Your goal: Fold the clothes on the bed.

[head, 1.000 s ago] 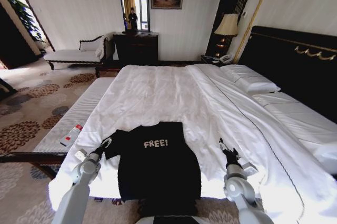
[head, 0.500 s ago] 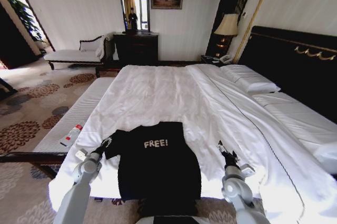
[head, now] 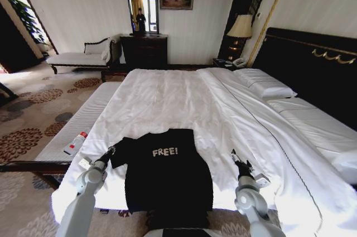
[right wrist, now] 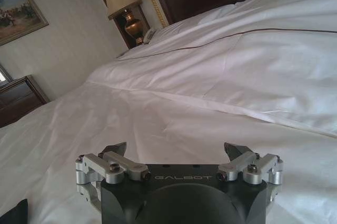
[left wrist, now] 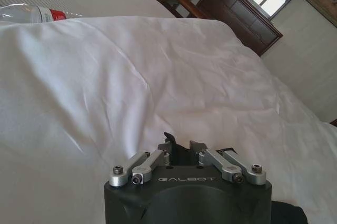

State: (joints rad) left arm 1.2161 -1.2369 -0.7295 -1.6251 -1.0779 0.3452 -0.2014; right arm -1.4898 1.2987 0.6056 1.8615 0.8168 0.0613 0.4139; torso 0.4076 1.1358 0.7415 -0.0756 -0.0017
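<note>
One black T-shirt (head: 167,175), one bed (head: 167,103), two pillows (head: 265,83), one bottle (head: 75,143).

Bare white bed (head: 167,97) beyond the black T-shirt (head: 167,175), pillows (head: 265,85) far right, bottle (head: 75,143) far left.

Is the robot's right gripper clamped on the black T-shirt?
No, the right gripper is open above bare white bedding, away from the black T-shirt.
</note>
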